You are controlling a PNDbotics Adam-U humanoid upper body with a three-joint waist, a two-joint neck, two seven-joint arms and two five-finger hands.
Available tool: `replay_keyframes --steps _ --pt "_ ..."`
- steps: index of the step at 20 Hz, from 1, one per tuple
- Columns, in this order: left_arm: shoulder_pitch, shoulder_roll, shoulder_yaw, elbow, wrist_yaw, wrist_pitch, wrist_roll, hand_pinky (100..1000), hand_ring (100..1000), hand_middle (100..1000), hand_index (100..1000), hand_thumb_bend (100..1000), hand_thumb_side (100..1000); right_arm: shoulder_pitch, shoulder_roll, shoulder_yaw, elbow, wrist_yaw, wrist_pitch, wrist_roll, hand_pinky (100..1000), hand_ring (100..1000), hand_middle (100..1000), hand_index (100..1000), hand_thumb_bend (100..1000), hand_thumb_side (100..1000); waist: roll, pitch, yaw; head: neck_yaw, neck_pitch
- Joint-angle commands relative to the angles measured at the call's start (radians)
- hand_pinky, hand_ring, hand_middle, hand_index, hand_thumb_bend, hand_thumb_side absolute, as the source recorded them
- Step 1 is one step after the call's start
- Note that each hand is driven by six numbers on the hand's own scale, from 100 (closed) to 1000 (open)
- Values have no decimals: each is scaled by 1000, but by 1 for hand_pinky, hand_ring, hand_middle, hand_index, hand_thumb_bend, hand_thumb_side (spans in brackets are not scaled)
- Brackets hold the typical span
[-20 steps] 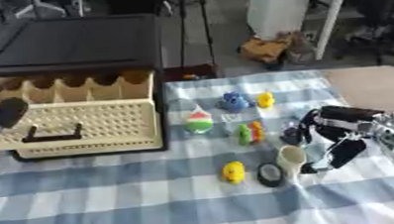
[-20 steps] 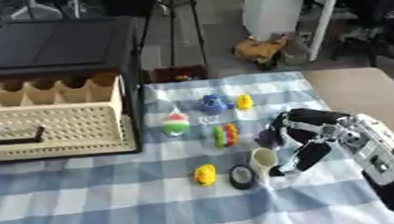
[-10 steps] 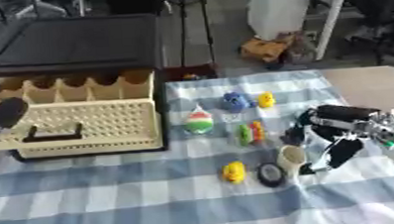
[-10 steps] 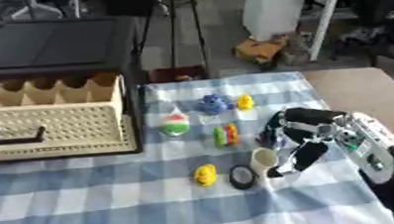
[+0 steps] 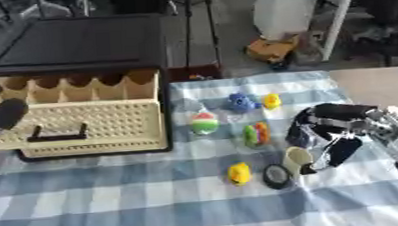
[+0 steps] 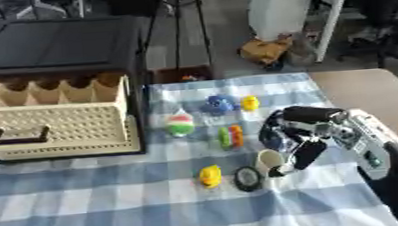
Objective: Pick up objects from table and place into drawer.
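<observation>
On the checked cloth a small cream cup (image 5: 295,157) stands beside a black round disc (image 5: 276,175). My right hand (image 5: 328,127) comes in from the right. Its fingers curl down behind the cup and its thumb (image 5: 339,151) lies against the cup's right side. The cup rests on the cloth. Nearby lie a yellow duck (image 5: 239,173), a green and orange toy (image 5: 256,134), a green, red and white ball (image 5: 204,123), a blue toy (image 5: 240,102) and a second small yellow duck (image 5: 272,100). The cream drawer (image 5: 80,124) stands open at the left. A black part of my left hand (image 5: 6,114) shows over its left end.
A black cabinet top (image 5: 79,43) lies behind the drawer. The bare brown table (image 5: 372,85) shows at the right, past the cloth's edge. Beyond the table stand a white unit (image 5: 292,8) and a brown box (image 5: 271,50) on the floor.
My right hand has shifted slightly left and its thumb has come in against the cup. The toys and drawer have not moved.
</observation>
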Motion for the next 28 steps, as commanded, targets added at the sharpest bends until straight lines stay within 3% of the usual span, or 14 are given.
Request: replay_keyframes --steps 1,10,11,18,28 --pt "-13 10 12 -15 2 -4 1 100 100 100 673 780 1000 -23 -17 -1 19 21 -13 7 100 263 647 771 613 419 3 -15 2 -2 4" --pt "-12 9 12 -15 3 -4 1 100 100 100 673 776 1000 -24 -14 4 59 57 -35 19 100 264 666 774 636 387 3 -13 2 -2 3" --pt "-12 9 12 -15 4 -4 1 100 100 100 673 780 1000 -25 -13 6 61 61 -38 19 100 263 666 775 604 392 3 -13 2 -3 3" --pt "-12 8 12 -15 5 -4 1 100 100 100 673 779 1000 -31 -4 18 81 90 -58 13 100 255 653 769 598 374 5 -13 5 -4 3" --pt "-12 7 12 -15 6 -4 0 100 100 100 673 779 1000 -41 15 30 99 103 -72 6 100 219 570 713 582 359 7 -11 8 -6 5"
